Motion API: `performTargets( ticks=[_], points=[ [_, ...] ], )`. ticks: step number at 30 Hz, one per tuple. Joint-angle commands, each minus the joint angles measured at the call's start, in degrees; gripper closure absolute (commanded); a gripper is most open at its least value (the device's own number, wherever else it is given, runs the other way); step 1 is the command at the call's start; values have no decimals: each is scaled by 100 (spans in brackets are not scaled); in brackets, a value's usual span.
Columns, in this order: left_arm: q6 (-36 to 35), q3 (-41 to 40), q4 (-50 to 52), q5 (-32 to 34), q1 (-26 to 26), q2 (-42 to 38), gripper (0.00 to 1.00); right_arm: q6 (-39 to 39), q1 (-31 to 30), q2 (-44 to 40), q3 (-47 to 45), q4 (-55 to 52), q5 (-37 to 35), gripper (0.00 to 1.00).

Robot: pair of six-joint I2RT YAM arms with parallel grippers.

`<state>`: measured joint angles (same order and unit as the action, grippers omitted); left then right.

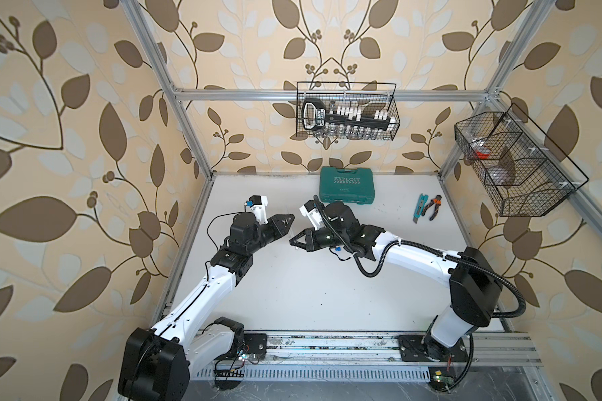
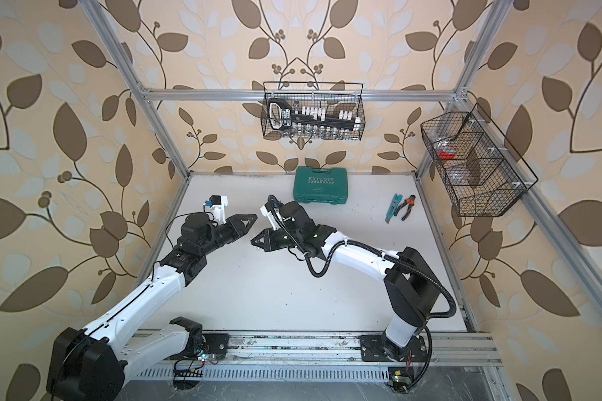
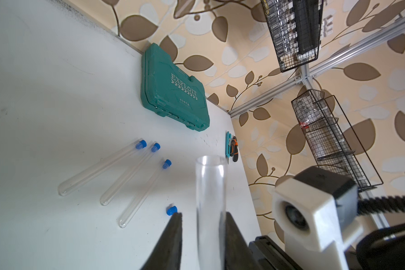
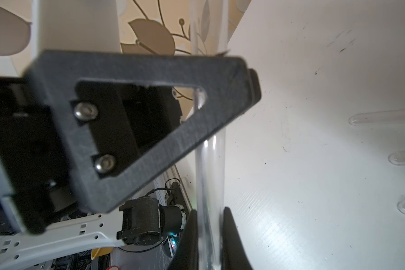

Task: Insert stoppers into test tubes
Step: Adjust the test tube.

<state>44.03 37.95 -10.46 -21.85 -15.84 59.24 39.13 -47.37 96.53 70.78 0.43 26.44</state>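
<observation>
handoff of the last open tube, mid-air around 10 o'clock from the table (image 1: 292, 305) centre

right gripper (image 4: 209, 211) pinches the bare test tube (image 3: 211, 187); left gripper (image 3: 202, 215) sits slack around it, probably about to close on it again. three capped tubes (image 3: 129, 175) lie flat nearby.

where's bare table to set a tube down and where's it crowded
Free: the front strip of table along the rail; the back left corner beside the green case. Crowded: the middle, with the held tube near three stoppered tubes and a loose stopper; back right, knife and pliers.
</observation>
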Motion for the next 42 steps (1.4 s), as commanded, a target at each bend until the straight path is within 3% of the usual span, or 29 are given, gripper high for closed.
performTargets(
  ticks=[1, 12, 25, 34, 37, 40, 42],
  points=[
    [-35, 204, 56, 189, -65, -141, 66, -72, -53, 52, 206, 43, 42, 97],
    [-9, 205, 18, 34, -69, -81, 72, -4, -62, 146, 293, 124, 71, 98],
    [-8, 204, 7, -21, -95, -71, 71, 15, -85, 226, 378, 116, 85, 99],
    [-41, 191, -52, -65, -95, -71, 86, 33, -88, 243, 375, 87, 56, 97],
    [-66, 203, -46, -82, -95, -71, 90, 20, -86, 204, 374, 60, 14, 91],
    [-141, 238, 11, -100, -96, -53, 92, -24, -69, 108, 359, 18, -66, 66],
    [-349, 302, 122, -101, -95, -66, 93, -131, -28, -45, 278, 41, -74, 55]
  ],
)
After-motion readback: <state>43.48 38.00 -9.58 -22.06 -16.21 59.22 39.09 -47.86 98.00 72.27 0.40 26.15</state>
